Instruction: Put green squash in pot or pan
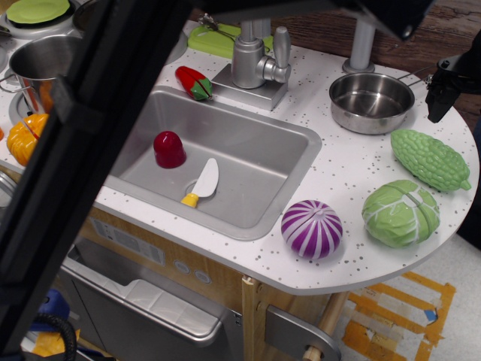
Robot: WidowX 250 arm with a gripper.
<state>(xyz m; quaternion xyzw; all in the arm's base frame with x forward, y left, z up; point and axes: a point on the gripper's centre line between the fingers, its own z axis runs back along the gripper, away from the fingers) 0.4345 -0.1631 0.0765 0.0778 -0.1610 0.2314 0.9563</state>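
Note:
The green squash (430,158), bumpy and elongated, lies on the white speckled counter at the right edge, just in front of and to the right of the small shiny steel pan (370,101), which is empty. My gripper (443,101) is a black shape at the far right edge, hanging above the counter between the pan and the squash and touching neither. Only part of it shows, so I cannot tell how its jaws stand. Nothing shows in it.
A pale-green cabbage (400,213) and a purple striped vegetable (312,229) sit near the counter's front edge. The sink (248,128) holds a red piece (169,149) and a toy knife (201,183). A faucet (255,60), a red pepper (194,83) and a taller pot (41,64) are at the back left.

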